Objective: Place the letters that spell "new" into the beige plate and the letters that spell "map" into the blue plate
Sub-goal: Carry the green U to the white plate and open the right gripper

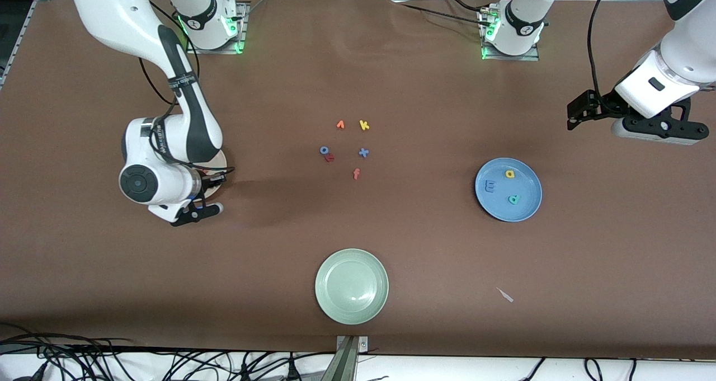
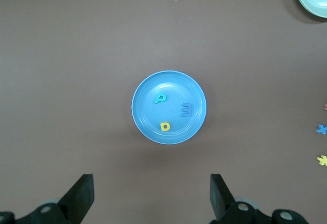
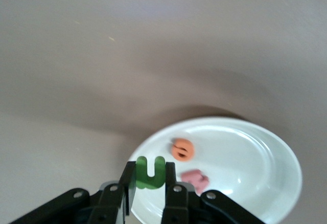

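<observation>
My right gripper [image 3: 149, 183] is shut on the green n [image 3: 149, 173] and holds it just above the rim of the beige plate [image 3: 245, 162]. The orange e [image 3: 182, 149] and the pinkish-red w [image 3: 195, 179] lie in that plate. In the front view the right arm covers most of the beige plate [image 1: 214, 188], and the right gripper [image 1: 198, 210] hangs over its edge. The blue plate [image 1: 528, 188] holds the blue E [image 1: 490, 187], the yellow letter [image 1: 509, 174] and the teal letter [image 1: 514, 200]. My left gripper [image 1: 576, 115] waits open and empty in the air by the blue plate [image 2: 148, 114].
A pale green plate [image 1: 351, 286] sits near the front edge. Loose letters lie mid-table: orange v-shape [image 1: 340, 125], yellow k [image 1: 364, 125], blue o [image 1: 324, 150] touching a red letter [image 1: 330, 158], blue x [image 1: 363, 153], salmon f [image 1: 356, 173]. A paper scrap [image 1: 505, 295] lies nearer the camera than the blue plate.
</observation>
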Controlling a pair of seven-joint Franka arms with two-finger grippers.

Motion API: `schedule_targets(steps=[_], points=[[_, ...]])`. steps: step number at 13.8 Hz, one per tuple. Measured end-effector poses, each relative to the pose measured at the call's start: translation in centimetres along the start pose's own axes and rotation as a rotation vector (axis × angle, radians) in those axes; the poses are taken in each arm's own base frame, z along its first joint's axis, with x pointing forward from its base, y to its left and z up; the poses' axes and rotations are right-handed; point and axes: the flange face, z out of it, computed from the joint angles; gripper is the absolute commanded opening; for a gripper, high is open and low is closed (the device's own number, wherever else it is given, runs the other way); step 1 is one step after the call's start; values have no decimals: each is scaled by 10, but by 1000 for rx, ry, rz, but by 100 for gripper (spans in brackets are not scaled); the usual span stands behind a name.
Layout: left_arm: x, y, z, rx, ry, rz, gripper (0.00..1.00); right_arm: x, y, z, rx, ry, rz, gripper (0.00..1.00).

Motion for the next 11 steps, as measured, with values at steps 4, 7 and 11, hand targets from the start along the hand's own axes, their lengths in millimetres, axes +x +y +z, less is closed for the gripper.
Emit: schedule_targets(steps=[4, 7, 11], points=[[0, -2, 0, 0, 0, -4, 100, -17, 55, 17, 51, -67, 96, 100], [0, -2, 0, 0, 0, -4, 100, -19, 56, 16, 106, -72, 122, 100], [0, -4, -1, 0, 1, -7, 100, -12, 44, -26, 120, -60, 96, 100]])
